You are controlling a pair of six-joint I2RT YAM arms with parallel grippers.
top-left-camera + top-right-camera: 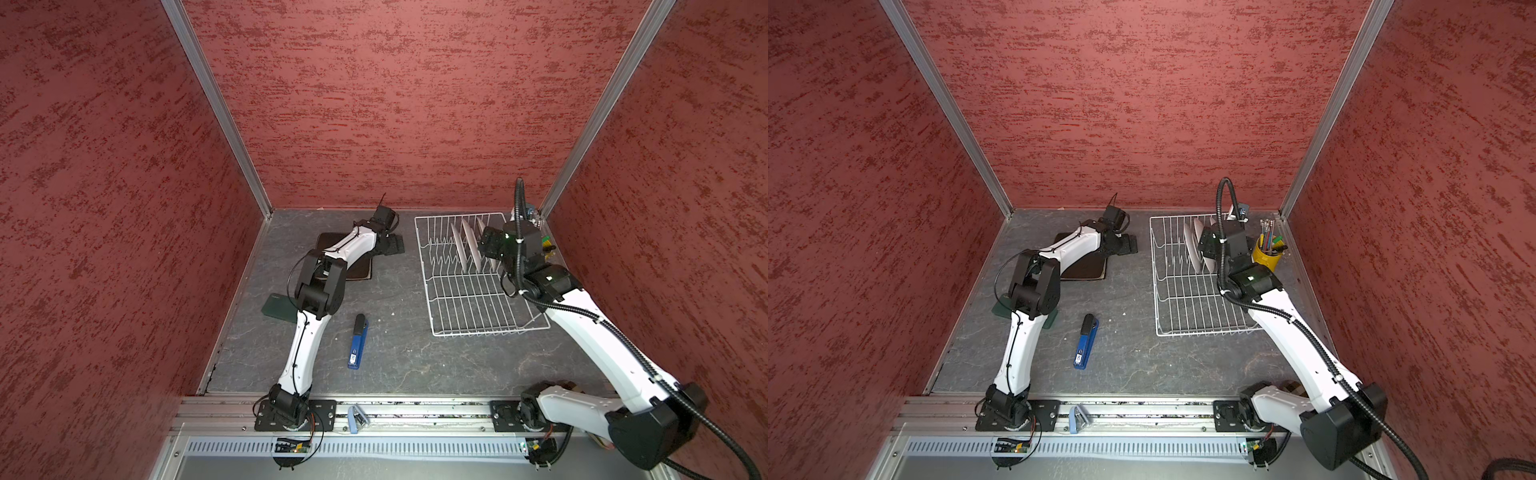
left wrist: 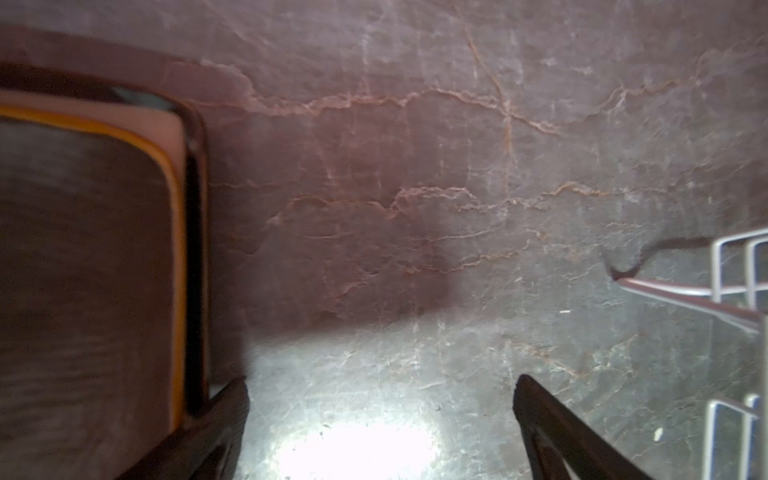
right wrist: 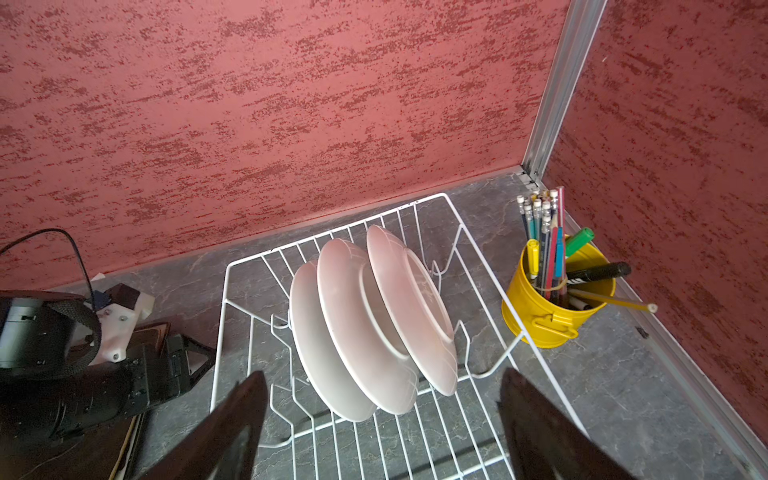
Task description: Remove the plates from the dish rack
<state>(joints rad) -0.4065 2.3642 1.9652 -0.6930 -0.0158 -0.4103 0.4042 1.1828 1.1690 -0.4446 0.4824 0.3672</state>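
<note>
Grey veined stone-look tabletop [image 1: 395, 291]. Directly on it:
- white wire dish rack [image 1: 465, 295], right of centre, toward back edge
- yellow cup [image 1: 1266, 257] of pens, just right of rack, back right corner
- dark brown square plates [image 1: 359, 270], stacked flat, centre-left near back
- green slab [image 1: 277, 308], flat, lower left of plates
- blue stapler [image 1: 358, 343], centre, well apart from rest

- Round plates [image 3: 349, 324]: plain white.
- Rack [image 1: 469, 303]: white wire.
- Square plate [image 2: 83, 270]: dark brown, with an orange line along the edge.
- Table [image 1: 395, 286]: grey with pale, rusty veins.
- Walls [image 1: 374, 104]: red, mottled with darker streaks.
- Stapler [image 1: 358, 343]: blue and black.
- Bucket [image 3: 536, 316]: yellow.
- Slab [image 1: 276, 308]: dark green.
</note>
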